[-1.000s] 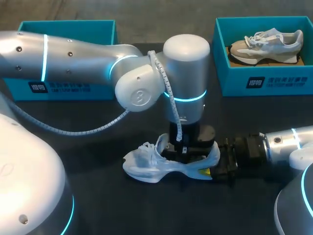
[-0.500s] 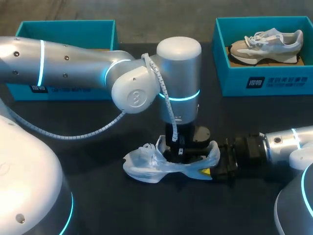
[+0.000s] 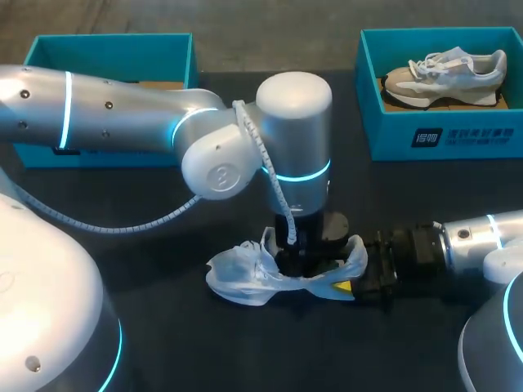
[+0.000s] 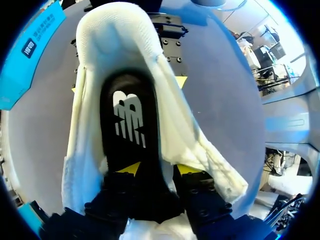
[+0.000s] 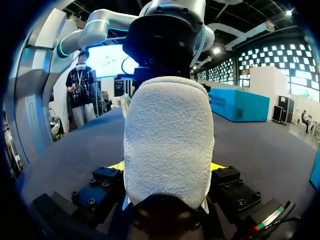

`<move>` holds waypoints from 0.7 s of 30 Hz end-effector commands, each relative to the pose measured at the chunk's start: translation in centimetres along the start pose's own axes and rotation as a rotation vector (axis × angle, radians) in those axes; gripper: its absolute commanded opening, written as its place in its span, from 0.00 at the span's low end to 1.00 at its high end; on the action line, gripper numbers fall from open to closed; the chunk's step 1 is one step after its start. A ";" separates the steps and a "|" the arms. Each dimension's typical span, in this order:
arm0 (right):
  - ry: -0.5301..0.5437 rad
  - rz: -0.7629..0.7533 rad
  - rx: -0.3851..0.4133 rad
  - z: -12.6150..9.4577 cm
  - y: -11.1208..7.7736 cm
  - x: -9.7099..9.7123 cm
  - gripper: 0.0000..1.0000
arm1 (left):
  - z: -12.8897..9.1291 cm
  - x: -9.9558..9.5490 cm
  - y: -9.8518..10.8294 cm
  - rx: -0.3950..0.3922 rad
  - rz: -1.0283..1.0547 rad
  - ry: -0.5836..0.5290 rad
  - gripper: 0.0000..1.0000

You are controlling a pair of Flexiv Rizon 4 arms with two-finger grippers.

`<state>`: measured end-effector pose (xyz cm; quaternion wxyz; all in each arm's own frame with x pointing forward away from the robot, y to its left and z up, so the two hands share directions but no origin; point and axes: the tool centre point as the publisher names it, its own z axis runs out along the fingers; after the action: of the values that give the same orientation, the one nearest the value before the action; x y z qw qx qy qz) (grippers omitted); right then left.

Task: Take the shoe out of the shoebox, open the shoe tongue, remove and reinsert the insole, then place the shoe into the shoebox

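White shoe [image 3: 278, 273] lies on its sole at the middle of the dark table [image 3: 180, 343], toe twd the left arm's side, heel twd the right. Left gripper [image 4: 159, 168] comes straight down into the shoe's opening. Its yellow tips sit a little apart, opening over the black insole [image 4: 130, 120]. Right gripper [image 5: 167, 167] lies low by the table, fingers wide, clamped on the heel from both sides. A 2nd sneaker [image 3: 445, 73] sits in the teal shoebox [image 3: 441, 139] far right. Another teal box [image 3: 106, 49] stands far left.

Exhibition hall: high lit ceiling [image 5: 250, 22] over black table [image 3: 163, 269]
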<state>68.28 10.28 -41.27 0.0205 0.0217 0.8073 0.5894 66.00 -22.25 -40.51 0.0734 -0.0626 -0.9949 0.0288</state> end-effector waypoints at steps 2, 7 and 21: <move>-0.003 0.000 0.002 0.0 -0.1 0.1 0.00 | 0.3 0.1 0.1 -0.002 -0.016 -0.070 0.44; -0.003 0.000 0.002 0.0 -0.1 0.1 0.00 | 0.4 -1.0 -0.1 -0.028 -0.028 -0.134 0.42; -0.003 0.000 0.002 0.0 -0.1 0.1 0.00 | 0.8 -3.7 0.6 -0.074 -0.077 -0.229 0.19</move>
<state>68.43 10.27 -41.28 0.0209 0.0228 0.8071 0.5896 68.68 -22.12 -40.98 -0.0412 -0.0236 -0.9989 -0.0027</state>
